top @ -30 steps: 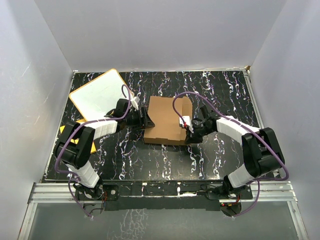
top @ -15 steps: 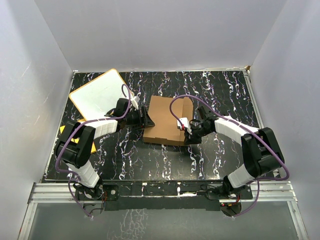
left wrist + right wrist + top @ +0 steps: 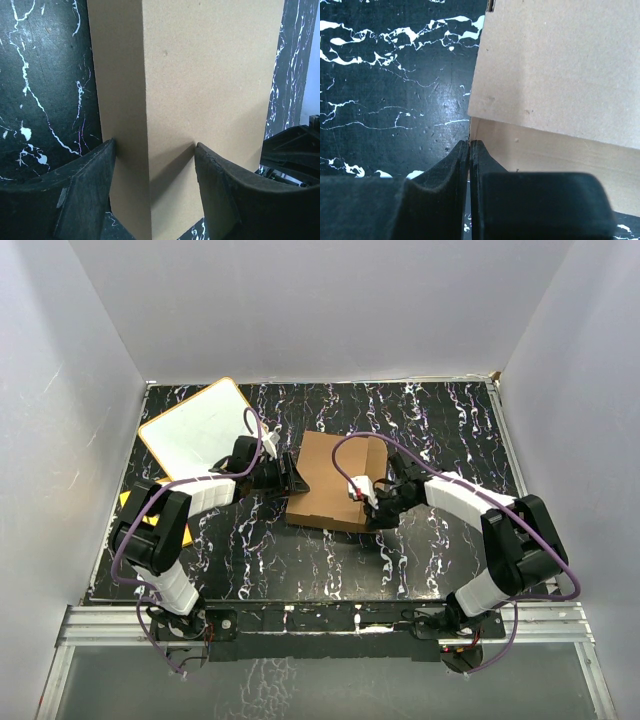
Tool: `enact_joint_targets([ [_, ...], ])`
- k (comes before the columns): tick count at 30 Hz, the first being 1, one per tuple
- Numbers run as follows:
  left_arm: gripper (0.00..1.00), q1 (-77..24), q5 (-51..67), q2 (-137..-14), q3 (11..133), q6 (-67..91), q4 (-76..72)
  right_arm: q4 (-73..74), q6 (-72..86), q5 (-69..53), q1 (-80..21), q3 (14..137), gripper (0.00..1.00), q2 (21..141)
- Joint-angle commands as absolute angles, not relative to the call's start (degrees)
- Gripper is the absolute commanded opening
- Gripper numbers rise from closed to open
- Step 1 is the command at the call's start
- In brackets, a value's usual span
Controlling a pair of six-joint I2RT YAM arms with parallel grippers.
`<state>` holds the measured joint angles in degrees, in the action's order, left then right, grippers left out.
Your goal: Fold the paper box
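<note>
1. Your left pincer (image 3: 154, 147) is open at one end of the paper box (image 3: 325, 478); the box stretches straight ahead of it.
2. Your right pincer (image 3: 469, 144) is clenched, with its tips at the box's opposite edge.
3. The box sits on the table (image 3: 450, 420) between both pincers, and neither arm is nearer.

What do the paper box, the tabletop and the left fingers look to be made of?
The paper box: brown cardboard, matte, finely grained, with a crisp fold. The tabletop: black with white marble-like veins and a slight sheen; stone or printed laminate, cannot tell. The left fingers: black, matte, probably plastic or rubber.
</note>
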<state>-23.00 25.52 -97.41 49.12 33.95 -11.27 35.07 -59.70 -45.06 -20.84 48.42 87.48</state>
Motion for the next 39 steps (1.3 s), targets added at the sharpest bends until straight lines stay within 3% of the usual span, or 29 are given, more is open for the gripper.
enact_joint_targets([
  [1,0.59,-23.20,23.91,-98.69,50.03,32.45,-7.18,32.52,-55.57,-44.23,-24.08,52.97,0.08,87.00],
  [12,0.59,-23.38,24.39,-99.10,50.41,32.12,-6.98,33.33,-46.96,-40.12,-28.42,59.17,0.10,90.41],
  [16,0.59,-23.34,23.90,-98.60,51.08,30.91,-5.71,37.35,-47.60,-39.65,-27.60,61.08,0.18,92.02],
  [22,0.66,-22.69,23.72,-98.03,54.13,29.49,-3.29,41.57,-51.52,-42.79,-21.35,60.12,0.44,87.59],
  [26,0.76,-22.22,21.06,-95.56,57.49,28.30,0.23,43.46,-54.03,-46.64,-16.87,61.38,0.49,84.80],
  [29,0.77,-21.42,17.57,-91.36,59.54,26.95,3.85,40.81,-51.26,-50.22,-11.04,64.20,0.50,85.27],
  [32,0.73,-20.77,13.79,-85.87,59.14,26.46,6.76,29.46,-39.00,-51.86,-2.70,67.64,0.42,88.40],
  [34,0.63,-20.66,13.01,-81.87,57.02,26.88,7.65,19.39,-26.91,-51.61,1.61,68.95,0.33,91.39],
  [37,0.44,-20.67,16.98,-76.10,51.46,29.35,6.81,12.81,-17.85,-55.62,5.34,74.10,0.37,98.82],
  [39,0.39,-20.82,21.79,-73.53,46.89,32.08,4.63,14.61,-16.98,-56.36,5.45,79.38,0.42,105.82],
])
